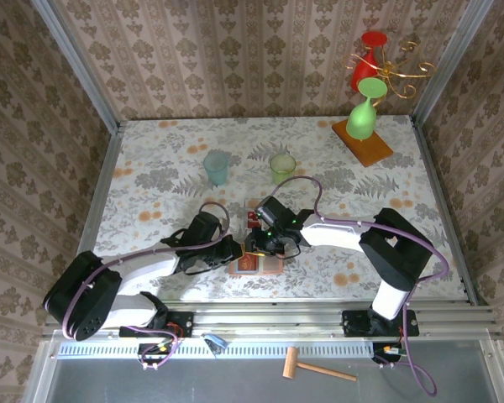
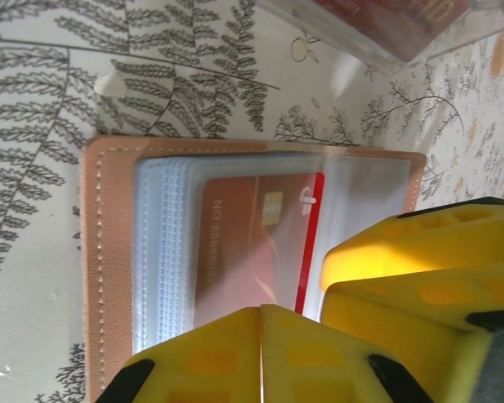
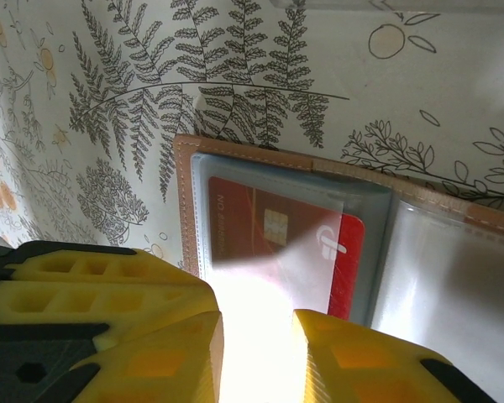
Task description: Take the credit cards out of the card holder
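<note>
We look down from above and both arms reach in from the bottom edge toward the middle of the table. The left arm runs low from its base at lower left, elbow out and forearm stretched rightward. The right arm folds at the elbow on the right and sends its white forearm leftward. The left gripper and right gripper sit side by side, almost meeting over the card holder, which lies open just below centre frame. A clear tray with something red in it sits just above the holder.

In the left wrist view the yellow fingers are pressed together, their tips meeting in one seam at the bottom edge. They hang over the lower rim of the clear sleeves; we cannot tell whether they touch. A red card lies tucked inside a sleeve, its chip showing through the plastic.

In the right wrist view the wrist tilts down steeply and the fingers stand apart, with a bright glare filling the gap between them. A clear page seems to run into that gap, but we cannot tell whether it is gripped. The red card sits in its sleeve just above the tips, framed by the holder's tan stitched border.
</note>
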Robot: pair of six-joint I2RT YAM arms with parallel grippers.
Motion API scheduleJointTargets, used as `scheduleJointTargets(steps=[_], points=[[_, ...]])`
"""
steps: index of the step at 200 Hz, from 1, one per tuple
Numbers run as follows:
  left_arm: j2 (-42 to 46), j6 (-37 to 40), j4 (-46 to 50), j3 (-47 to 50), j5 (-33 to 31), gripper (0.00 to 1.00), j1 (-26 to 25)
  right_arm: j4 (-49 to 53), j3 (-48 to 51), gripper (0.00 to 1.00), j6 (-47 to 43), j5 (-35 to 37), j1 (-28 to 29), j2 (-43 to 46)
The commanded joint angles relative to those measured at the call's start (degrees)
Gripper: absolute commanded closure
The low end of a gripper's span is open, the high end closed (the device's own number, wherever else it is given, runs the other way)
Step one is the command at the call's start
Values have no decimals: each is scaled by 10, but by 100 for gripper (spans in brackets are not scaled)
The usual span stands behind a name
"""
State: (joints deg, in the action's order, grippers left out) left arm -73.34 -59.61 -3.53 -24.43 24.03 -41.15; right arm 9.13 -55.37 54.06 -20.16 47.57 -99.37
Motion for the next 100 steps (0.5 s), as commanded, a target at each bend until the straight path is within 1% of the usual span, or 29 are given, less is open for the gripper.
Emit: scheduleJointTargets(steps=[1,100], points=[[-7,-2,-9,8,2,91,3,-5,12,71,6,-5,5,-10],[-14,-2,-7,13,0,91,3,13,12,66,2,1,6,-15]])
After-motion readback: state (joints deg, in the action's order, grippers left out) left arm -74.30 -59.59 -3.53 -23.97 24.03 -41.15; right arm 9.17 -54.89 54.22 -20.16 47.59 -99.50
